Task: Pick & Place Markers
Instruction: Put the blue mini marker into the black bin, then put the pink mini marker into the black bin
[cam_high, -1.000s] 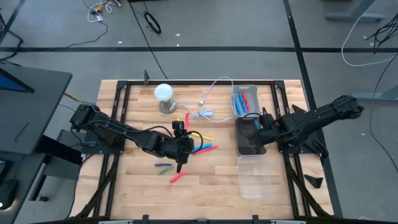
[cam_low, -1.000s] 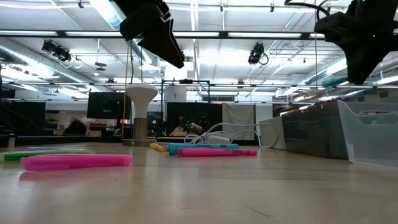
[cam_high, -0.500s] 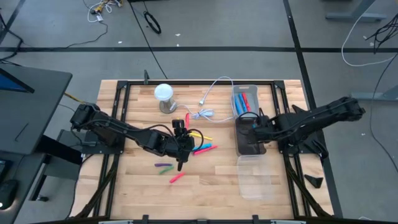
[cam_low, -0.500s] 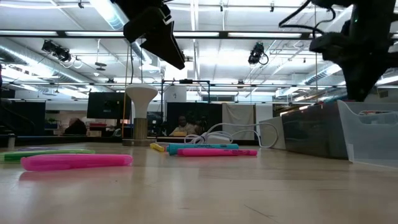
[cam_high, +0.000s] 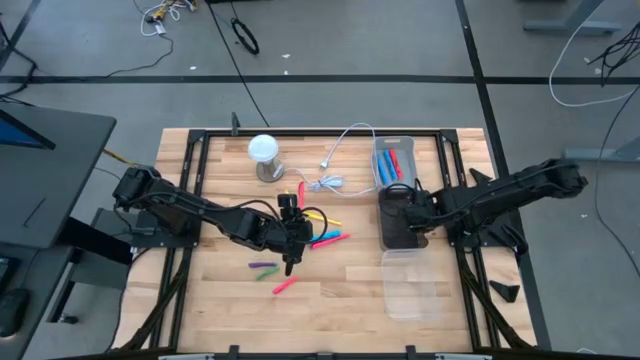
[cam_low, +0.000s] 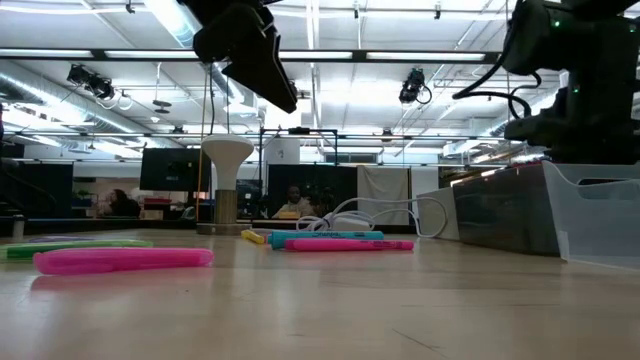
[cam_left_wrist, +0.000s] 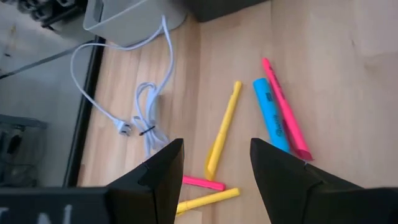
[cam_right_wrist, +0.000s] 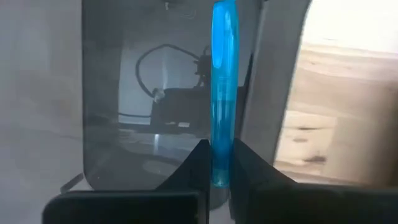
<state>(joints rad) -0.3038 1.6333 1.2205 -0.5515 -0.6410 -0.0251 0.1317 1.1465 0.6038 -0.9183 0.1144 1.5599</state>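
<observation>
We work on a pale wooden bench (cam_high: 340, 300) in a dark frame, in a large hall with strip lights and bare grey floor around it. Taking the dark bin (cam_high: 400, 218) as our landmark: a clear bin (cam_high: 392, 160) with blue and red markers lies just beyond it, another clear tray (cam_high: 410, 285) just on its near side. Our right hand (cam_right_wrist: 219, 163) hangs over the dark bin, clamped on a blue marker (cam_right_wrist: 222, 87) near one end. The loose markers (cam_high: 322, 238) lie scattered well to the bin's left, where our left hand (cam_left_wrist: 214, 163) hovers above them, fingers apart and empty. We judge them light, stiff and smooth, apt to roll; best pinched across the middle of the barrel.
</observation>
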